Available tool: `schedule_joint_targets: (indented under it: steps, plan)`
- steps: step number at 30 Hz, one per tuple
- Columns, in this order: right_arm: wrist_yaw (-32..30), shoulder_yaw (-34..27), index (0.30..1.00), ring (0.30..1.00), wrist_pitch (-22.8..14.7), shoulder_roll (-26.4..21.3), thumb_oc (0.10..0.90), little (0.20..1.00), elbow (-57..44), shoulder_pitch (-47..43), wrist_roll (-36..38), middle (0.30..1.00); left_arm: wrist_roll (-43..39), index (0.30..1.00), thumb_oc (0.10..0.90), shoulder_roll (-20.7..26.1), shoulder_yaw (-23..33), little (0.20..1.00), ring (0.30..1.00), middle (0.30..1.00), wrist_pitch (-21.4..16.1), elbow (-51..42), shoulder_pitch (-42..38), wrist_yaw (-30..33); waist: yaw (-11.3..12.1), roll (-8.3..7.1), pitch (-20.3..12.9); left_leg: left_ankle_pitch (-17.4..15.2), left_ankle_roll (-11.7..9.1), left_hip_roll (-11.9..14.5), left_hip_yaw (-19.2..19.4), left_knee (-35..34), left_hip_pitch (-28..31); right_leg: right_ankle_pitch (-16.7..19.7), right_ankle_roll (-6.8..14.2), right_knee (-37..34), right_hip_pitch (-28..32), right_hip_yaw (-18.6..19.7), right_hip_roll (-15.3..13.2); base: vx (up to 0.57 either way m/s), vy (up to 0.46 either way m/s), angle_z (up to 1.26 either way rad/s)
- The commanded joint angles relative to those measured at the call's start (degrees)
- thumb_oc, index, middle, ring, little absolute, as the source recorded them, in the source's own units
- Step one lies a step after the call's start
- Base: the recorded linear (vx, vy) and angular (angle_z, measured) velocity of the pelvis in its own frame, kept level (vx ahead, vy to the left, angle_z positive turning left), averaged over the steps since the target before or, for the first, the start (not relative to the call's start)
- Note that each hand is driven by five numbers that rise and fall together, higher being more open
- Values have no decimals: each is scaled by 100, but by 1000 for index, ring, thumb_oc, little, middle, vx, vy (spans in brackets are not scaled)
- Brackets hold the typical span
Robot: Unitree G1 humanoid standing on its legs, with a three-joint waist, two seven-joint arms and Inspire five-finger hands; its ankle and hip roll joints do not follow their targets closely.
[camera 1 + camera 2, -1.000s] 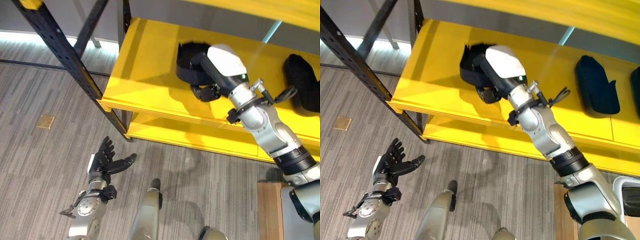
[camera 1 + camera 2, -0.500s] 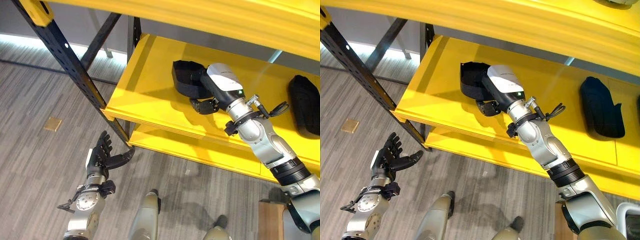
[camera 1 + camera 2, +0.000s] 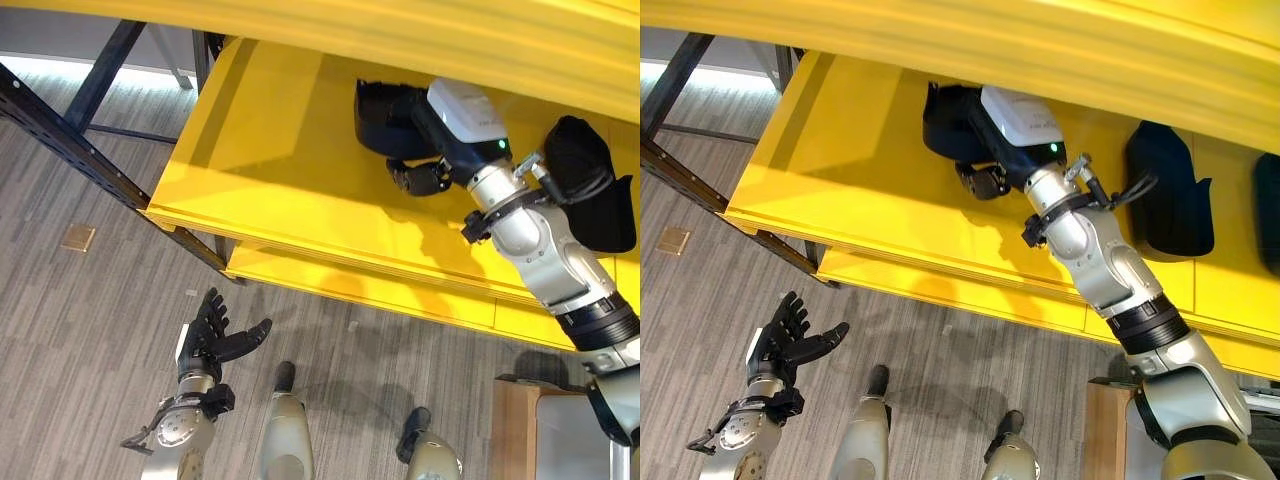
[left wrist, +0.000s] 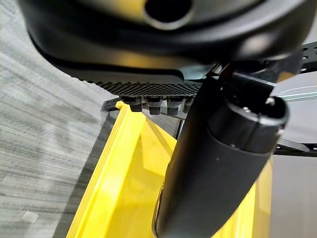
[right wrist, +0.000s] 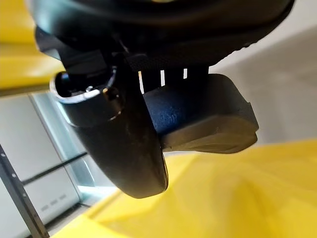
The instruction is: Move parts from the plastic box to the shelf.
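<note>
Right robot hand (image 3: 420,178) reaching into yellow shelf (image 3: 270,180), fingers grasping black part (image 3: 385,118), left robot hand (image 3: 210,335) released, low.

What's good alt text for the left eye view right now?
The robot's right hand reaches onto a yellow shelf against a dark part, with a second dark part lying further right on the same shelf. The left hand hangs open and empty low over the grey floor.
</note>
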Motion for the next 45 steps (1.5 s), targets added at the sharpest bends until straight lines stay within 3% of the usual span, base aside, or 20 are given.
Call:
schedule_joint_targets:
  steps: [1,11,18,23,30,45]
  plan:
    - [-757,-169,300,300,-228,33,400,300,-133,-1180,50,300,-226,1000,900,436,4,1000,1000,1000,-531,-661,-3,18,58,-62,-383,-429,-67,642,2,366,346,243,136,405,-228,471,-301,-99,-1,-10]
    - [-796,337,300,300,-168,354,400,300,1287,-1840,649,300,-351,1000,900,557,-191,1000,1000,1000,-641,-676,-141,-40,144,74,-85,-845,-10,600,-150,1208,134,63,104,1001,-607,816,-334,-61,14,-6]
    - [-687,525,300,300,-72,251,400,300,2300,-1989,1079,300,-470,1000,900,526,-277,1000,1000,1000,-670,-675,-263,-26,226,73,75,-1800,165,491,-420,2930,-347,-711,-71,2352,-977,1178,-457,-39,47,-2]
    - [-628,621,300,300,-35,120,400,300,2818,-1948,1186,300,-491,1000,900,493,-358,1000,1000,1000,-671,-663,-342,-29,218,61,94,-2165,207,428,-425,3547,-562,-979,-101,2825,-1212,1302,-448,-32,58,-3]
    - [-521,880,300,300,-48,-40,400,300,3356,-1963,1172,300,-498,1000,900,516,-455,1000,1000,1000,-658,-644,-368,-79,211,36,77,-2311,223,413,-417,3750,-649,-1054,-108,2979,-1384,1385,-428,-6,28,-6]
    - [-374,1205,300,300,-69,-329,400,300,4184,-1875,816,300,-522,1000,900,486,-460,1000,1000,1000,-687,-558,-372,-113,189,42,104,-2259,214,415,-457,3702,-764,-1026,-116,2969,-1546,1383,-391,2,1,0]
